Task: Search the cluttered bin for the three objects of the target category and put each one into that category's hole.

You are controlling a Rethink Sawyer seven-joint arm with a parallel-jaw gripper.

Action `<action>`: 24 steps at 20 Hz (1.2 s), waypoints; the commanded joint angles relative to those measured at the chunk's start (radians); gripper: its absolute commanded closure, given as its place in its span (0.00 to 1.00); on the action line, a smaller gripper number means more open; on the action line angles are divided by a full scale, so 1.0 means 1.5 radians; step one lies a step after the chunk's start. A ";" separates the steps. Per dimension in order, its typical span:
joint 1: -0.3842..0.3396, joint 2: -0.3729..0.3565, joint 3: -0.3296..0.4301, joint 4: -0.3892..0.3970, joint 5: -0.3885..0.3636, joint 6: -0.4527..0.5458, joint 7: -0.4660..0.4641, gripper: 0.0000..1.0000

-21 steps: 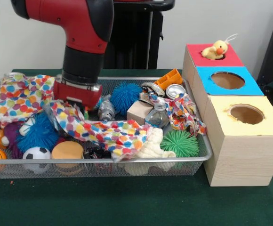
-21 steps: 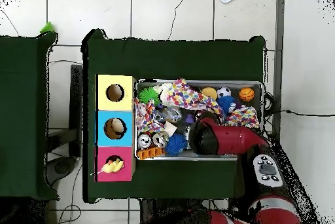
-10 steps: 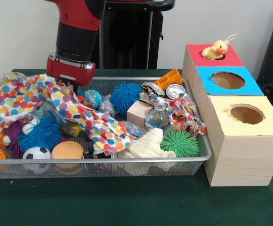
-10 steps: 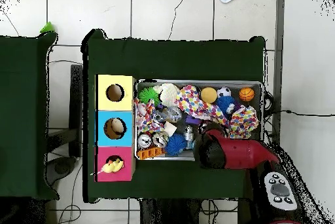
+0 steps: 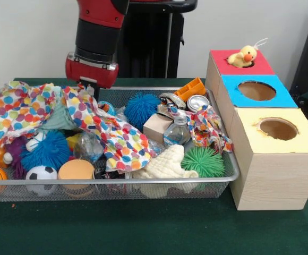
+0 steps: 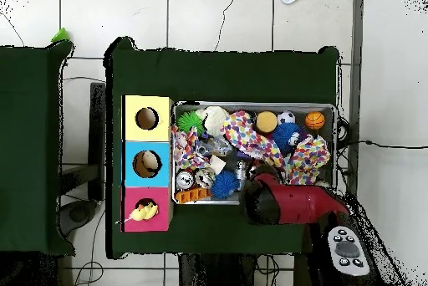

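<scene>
A yellow plush duck [image 5: 243, 56] is being shown resting in the hole of the red-topped box [image 5: 224, 59], the farthest of three joined boxes standing to the right of the bin; it appears to be sitting in the opening rather than fully dropped through. The blue-topped box [image 5: 281, 98] and the yellow-topped box [image 5: 302, 139] are showing open holes in the front view. If soft toys are the target category, one of three is judged placed and two are still being sought.

In the wire mesh bin [image 5: 225, 172], a cream plush toy [image 5: 164, 164] is lying near the front edge, a likely next candidate. Around it, spiky balls in green [image 5: 203, 161] and blue [image 5: 142, 108], cans, a small bottle [image 5: 178, 130] and sports balls are being shown.

A polka-dot cloth [image 5: 109, 135] is being lifted at one corner by the gripper [image 5: 89, 88] above the bin's back rail. The cloth appears pinched there, though the fingertips are hidden, so this cannot be told for certain.
</scene>
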 commanded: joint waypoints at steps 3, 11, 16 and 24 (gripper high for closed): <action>-0.008 -0.048 0.011 0.077 -0.043 0.050 0.001 1.00; -0.086 -0.119 0.071 0.117 -0.064 0.118 -0.090 1.00; -0.127 -0.136 0.097 0.128 -0.077 0.136 -0.109 1.00; -0.150 -0.130 0.114 0.126 -0.115 0.139 -0.093 1.00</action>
